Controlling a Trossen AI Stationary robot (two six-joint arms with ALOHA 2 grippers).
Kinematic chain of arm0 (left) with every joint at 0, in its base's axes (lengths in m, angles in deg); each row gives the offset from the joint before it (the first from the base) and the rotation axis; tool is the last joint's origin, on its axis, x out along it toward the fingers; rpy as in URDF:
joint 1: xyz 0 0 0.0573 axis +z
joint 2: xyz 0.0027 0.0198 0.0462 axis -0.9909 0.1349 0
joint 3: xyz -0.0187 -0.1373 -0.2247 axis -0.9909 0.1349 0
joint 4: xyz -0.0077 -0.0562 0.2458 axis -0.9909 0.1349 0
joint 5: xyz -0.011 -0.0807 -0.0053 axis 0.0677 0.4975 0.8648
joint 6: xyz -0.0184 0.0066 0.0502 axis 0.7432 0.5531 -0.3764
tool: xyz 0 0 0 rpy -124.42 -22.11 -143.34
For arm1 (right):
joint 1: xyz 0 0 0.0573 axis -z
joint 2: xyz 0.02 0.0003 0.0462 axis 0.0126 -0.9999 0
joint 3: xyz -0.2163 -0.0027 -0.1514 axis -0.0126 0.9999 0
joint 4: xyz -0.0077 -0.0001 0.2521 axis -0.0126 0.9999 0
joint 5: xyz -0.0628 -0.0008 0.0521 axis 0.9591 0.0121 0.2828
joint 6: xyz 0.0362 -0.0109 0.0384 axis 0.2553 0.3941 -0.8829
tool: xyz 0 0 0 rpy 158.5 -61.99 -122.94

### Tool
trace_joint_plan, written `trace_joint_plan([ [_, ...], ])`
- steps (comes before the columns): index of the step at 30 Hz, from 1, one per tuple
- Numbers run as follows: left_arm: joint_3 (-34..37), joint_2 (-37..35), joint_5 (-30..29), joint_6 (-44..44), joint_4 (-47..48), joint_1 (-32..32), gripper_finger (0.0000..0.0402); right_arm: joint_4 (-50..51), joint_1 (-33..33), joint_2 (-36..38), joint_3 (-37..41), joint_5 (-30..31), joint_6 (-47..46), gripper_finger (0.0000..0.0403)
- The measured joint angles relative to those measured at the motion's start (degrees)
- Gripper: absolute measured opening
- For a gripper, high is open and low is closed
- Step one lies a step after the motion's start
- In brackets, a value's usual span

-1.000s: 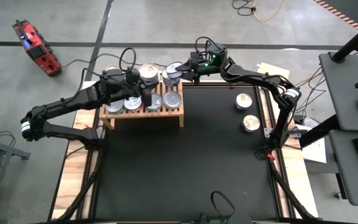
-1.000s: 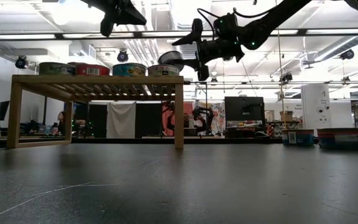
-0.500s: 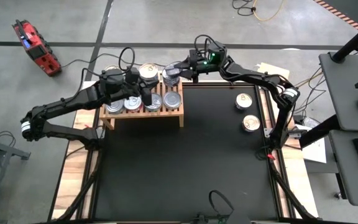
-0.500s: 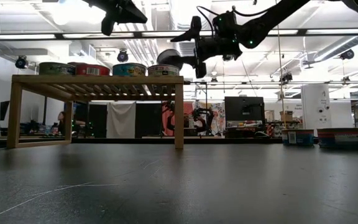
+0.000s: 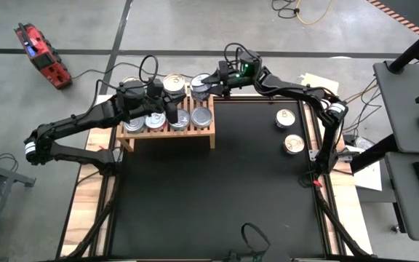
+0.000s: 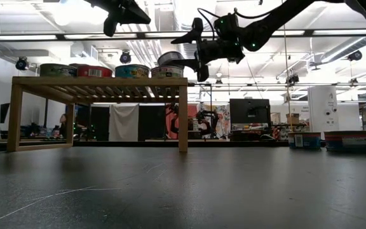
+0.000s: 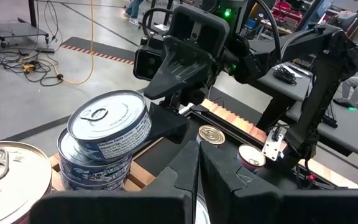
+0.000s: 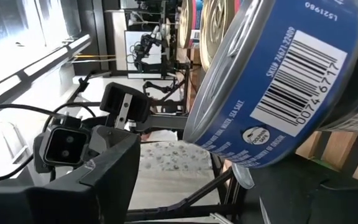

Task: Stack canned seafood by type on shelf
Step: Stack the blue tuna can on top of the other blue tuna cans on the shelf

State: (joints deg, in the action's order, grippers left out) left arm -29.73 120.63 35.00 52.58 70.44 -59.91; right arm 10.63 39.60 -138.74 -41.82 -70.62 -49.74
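Both grippers work above the shelf (image 5: 167, 122), the right one open, with one finger against a blue-labelled can.

The left gripper (image 5: 170, 110) hangs over the middle of the shelf, above the cans (image 5: 180, 118) on its slats; in its wrist view its two fingers (image 7: 182, 169) lie pressed together with nothing between them. At the shelf's far right corner, the open right gripper (image 5: 211, 84) has one finger against a blue-labelled can (image 7: 112, 124), tilted and resting on a second blue can (image 7: 92, 163) that stands on the shelf. In the low view that tilted can (image 6: 169, 59) sits just above the shelf's row of cans (image 6: 132, 70). Well to the right of the shelf, two more cans (image 5: 289, 129) lie on the black table (image 5: 217, 196).
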Motion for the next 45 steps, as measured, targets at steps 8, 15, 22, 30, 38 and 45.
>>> trace_joint_plan([
  [8,0.00,0.00,0.00,-0.09,0.02,0.00,0.0000,0.85,-0.62,0.00,0.00,-0.68,-1.37,0.0276],
  [15,-0.01,0.00,0.00,-0.02,0.02,0.00,0.0000,1.07,-0.54,-0.22,0.00,0.62,-2.91,0.0259],
  [22,0.00,0.00,0.00,-0.02,0.07,0.00,0.0000,0.79,-0.47,-0.22,0.00,1.18,-3.23,0.0246],
  [30,0.00,0.09,0.02,-0.02,0.17,0.00,0.0000,0.57,-1.40,-0.59,-0.37,1.82,-3.30,0.0251],
  [38,-0.01,0.26,0.05,0.00,0.13,-0.01,0.0000,0.74,-1.26,-2.44,-4.46,1.97,-3.23,0.0250],
  [45,0.00,0.26,0.43,0.02,0.17,-0.02,0.0000,1.60,-1.77,-3.10,-5.33,0.55,-3.23,0.0237],
])
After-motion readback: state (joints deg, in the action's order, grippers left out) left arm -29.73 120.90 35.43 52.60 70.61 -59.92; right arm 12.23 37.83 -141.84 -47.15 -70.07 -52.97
